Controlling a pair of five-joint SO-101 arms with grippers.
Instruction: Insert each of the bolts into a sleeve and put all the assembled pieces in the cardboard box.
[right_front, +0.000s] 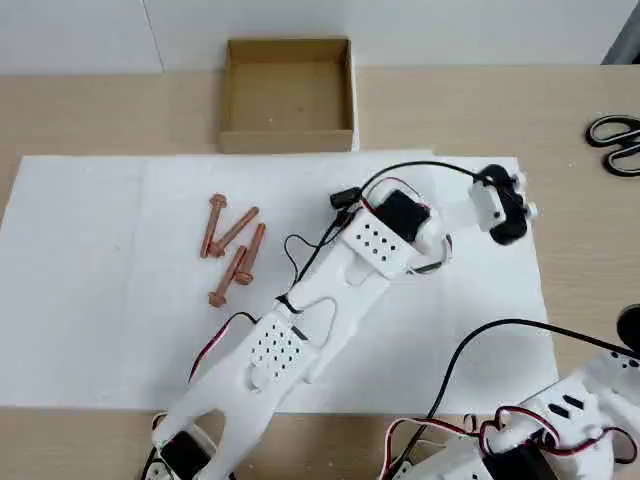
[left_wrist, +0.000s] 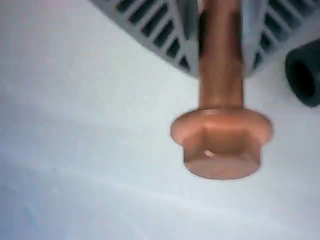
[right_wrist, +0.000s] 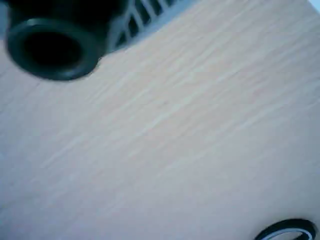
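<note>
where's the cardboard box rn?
High view: cardboard box sits on bare wood at the table far side, past the white sheet, beyond the loose bolts.

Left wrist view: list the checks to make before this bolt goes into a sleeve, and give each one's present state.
1. Bolt clamped between the left gripper's fingers: ok.
2. Sleeve held by the right gripper, bore unblocked: ok.
3. Bolt lined up with that sleeve: not ok; the bolt hangs over white paper, the sleeve over bare table.
4. Shank tip free to enter: cannot tell; it runs up between the fingers, head outward.
5. Cardboard box empty and unobstructed: ok.
</note>
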